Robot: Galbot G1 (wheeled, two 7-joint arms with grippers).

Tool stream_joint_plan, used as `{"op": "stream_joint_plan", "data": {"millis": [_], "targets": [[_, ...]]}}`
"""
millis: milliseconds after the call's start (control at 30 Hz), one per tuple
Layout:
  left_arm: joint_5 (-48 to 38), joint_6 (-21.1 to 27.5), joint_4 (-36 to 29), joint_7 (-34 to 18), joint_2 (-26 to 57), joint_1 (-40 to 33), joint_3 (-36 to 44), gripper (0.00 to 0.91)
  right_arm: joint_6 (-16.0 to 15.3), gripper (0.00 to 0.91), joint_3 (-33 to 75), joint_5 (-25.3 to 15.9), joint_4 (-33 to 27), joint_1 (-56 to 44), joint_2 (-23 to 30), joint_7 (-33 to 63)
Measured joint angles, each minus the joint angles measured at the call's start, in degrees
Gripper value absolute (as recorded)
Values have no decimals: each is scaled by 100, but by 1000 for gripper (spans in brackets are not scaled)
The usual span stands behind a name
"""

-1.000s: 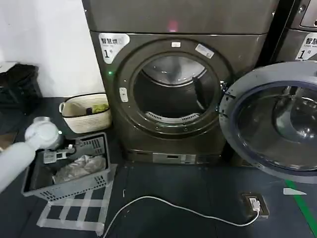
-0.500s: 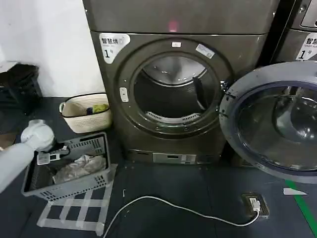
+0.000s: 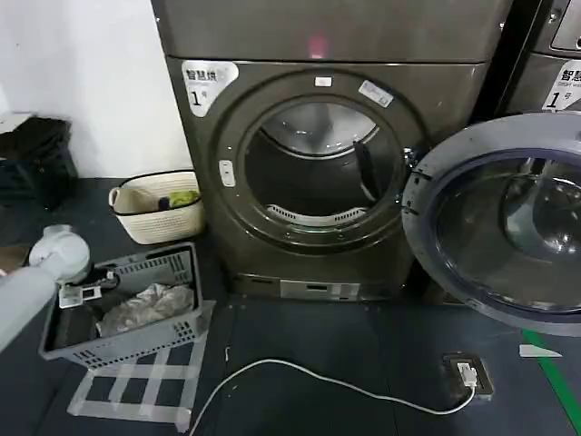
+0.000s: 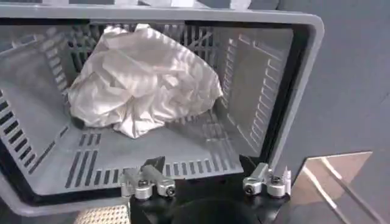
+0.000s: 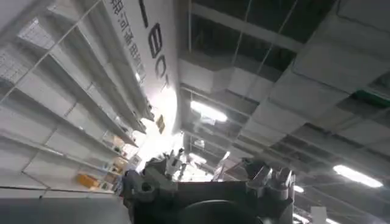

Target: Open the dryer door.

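We are looking at the dryer (image 3: 318,163), a big grey-brown metallic box filling the upper middle of the head frame, with a white "1" sticker (image 3: 205,82) at its upper left corner and a pink indicator light (image 3: 316,45) glowing above the round opening. The drum (image 3: 313,173) inside is showing dull ribbed metal. The dryer door (image 3: 504,222) is standing swung wide open at the right of the frame, hinged at the opening's right edge; we are seeing its inner face, a matte grey plastic rim around dark, bulging tinted glass that is catching reflections.

At the lower left, the left gripper (image 3: 82,286) on its smooth white arm is hovering over the far left part of a grey slotted plastic basket (image 3: 168,331) holding a crumpled pale cloth (image 3: 145,304). A woven cream basket (image 3: 154,207) is sitting behind it, and a white cable (image 3: 336,386) is curling across the dark floor.

The left wrist view is giving us what the head view cannot: the left gripper (image 4: 206,182) with its metal-tipped fingers spread apart and empty, just above the basket's rim, the wrinkled cloth lying deeper inside.

The right wrist view is pointing up at ceiling lights (image 5: 207,111) and shelving (image 5: 73,122); the right gripper (image 5: 213,176) is there at the lower edge, and its jaws are standing apart.
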Motion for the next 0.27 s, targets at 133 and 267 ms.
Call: {"op": "stream_joint_plan", "data": {"millis": [133, 267], "targets": [[-14, 0, 26, 14, -2, 0, -5, 907, 12, 907, 8, 6, -14, -8, 0, -6], [-29, 0, 22, 14, 10, 0, -16, 907, 18, 907, 9, 7, -5, -12, 3, -14]]}}
